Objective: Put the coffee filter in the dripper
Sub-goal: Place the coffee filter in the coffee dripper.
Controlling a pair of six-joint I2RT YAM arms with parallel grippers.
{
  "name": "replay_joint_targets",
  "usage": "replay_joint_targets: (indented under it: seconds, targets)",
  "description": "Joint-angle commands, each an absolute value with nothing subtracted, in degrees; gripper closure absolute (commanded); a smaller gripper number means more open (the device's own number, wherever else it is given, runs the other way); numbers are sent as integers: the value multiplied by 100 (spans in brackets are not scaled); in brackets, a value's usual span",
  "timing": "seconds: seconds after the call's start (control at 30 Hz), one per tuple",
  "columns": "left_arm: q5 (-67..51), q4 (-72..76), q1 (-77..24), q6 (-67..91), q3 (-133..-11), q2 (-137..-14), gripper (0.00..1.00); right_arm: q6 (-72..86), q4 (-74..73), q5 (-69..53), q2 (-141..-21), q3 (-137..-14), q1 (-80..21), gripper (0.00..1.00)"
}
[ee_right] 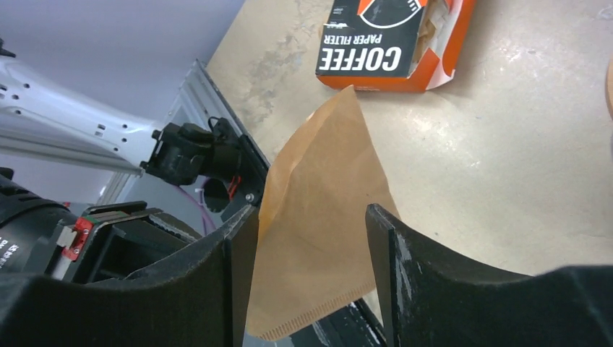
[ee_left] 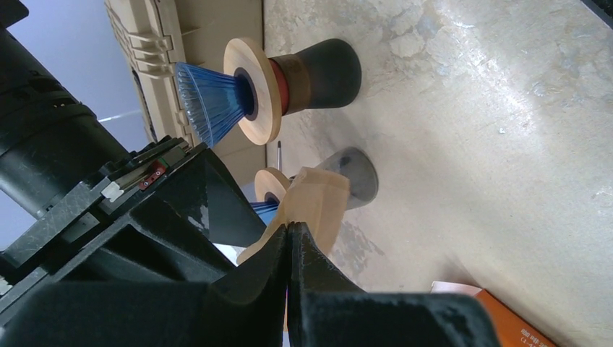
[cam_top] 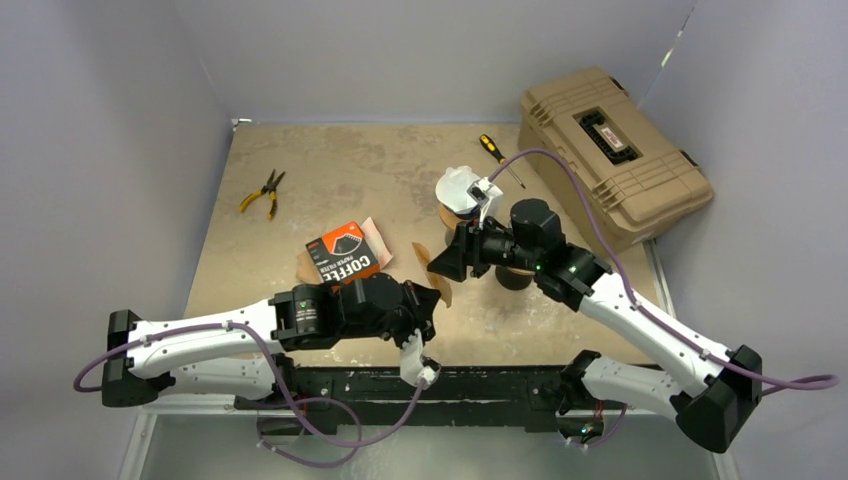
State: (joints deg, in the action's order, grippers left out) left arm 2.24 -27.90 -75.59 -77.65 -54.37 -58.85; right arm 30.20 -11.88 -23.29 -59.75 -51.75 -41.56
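Note:
My left gripper (cam_top: 437, 297) (ee_left: 289, 225) is shut on one end of a brown paper coffee filter (cam_top: 443, 290) (ee_left: 318, 202), holding it up off the table. My right gripper (cam_top: 440, 265) (ee_right: 311, 213) faces it, and its jaws stand apart on either side of the filter (ee_right: 318, 217). A dripper (ee_left: 217, 97) with a blue ribbed cone, wooden ring and dark base stands just beyond the filter. In the top view only its base (cam_top: 515, 278) shows under the right arm. A second dripper (cam_top: 462, 192) (ee_left: 271, 188) stands farther back with something white on top.
An orange and black coffee filter box (cam_top: 343, 252) (ee_right: 390, 36) lies open beside the left arm. Yellow-handled pliers (cam_top: 263, 192) lie at the back left and a screwdriver (cam_top: 498, 158) behind the drippers. A tan toolbox (cam_top: 612, 150) fills the back right corner.

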Motion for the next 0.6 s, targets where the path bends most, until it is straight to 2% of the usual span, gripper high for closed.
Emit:
replay_joint_targets:
  seconds: [0.0, 0.07, 0.33, 0.47, 0.57]
  targets:
    - [411, -2628, -7652, -7827, -5388, -5777, 100, 2802, -1387, -1932, -6024, -5493, -4154, 41]
    - [456, -2628, -7683, -7831, -5396, -5779, 100, 2742, -1515, -1797, -6057, -5552, -4157, 42]
    - [547, -2665, -7743, -7790, -5416, -5816, 100, 2494, -1769, -1732, -6182, -5777, -4168, 62]
    - [599, -2705, -7760, -7796, -5444, -5857, 100, 2412, -1679, -2126, -6278, -5766, -4183, 61]
    - [667, -2721, -7774, -7809, -5471, -5908, 100, 2372, -1681, -2273, -6325, -5772, -4204, 56]
